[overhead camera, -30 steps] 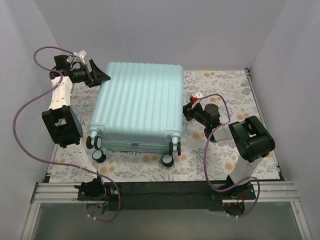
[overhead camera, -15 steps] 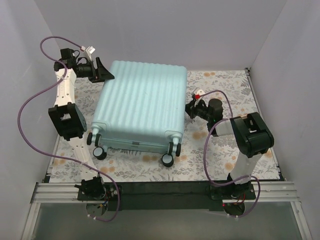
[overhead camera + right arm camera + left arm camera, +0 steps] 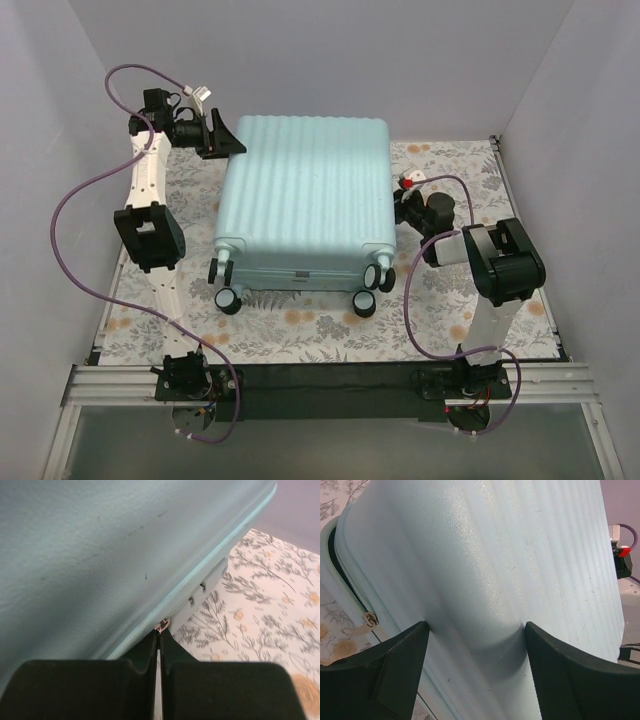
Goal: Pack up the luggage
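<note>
luggage (image 3: 300, 200) flat on table (image 3: 450, 160), L pincer (image 3: 232, 142) wide open astride its far corner, R pincer (image 3: 159, 632) shut at zip pull (image 3: 163, 625)

The luggage (image 3: 305, 200) has slid rightward; left arm (image 3: 150, 190) and right arm (image 3: 500, 265) followed it.

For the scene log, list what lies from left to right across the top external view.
left arm → left end effector → suitcase → right end effector → right arm
</note>
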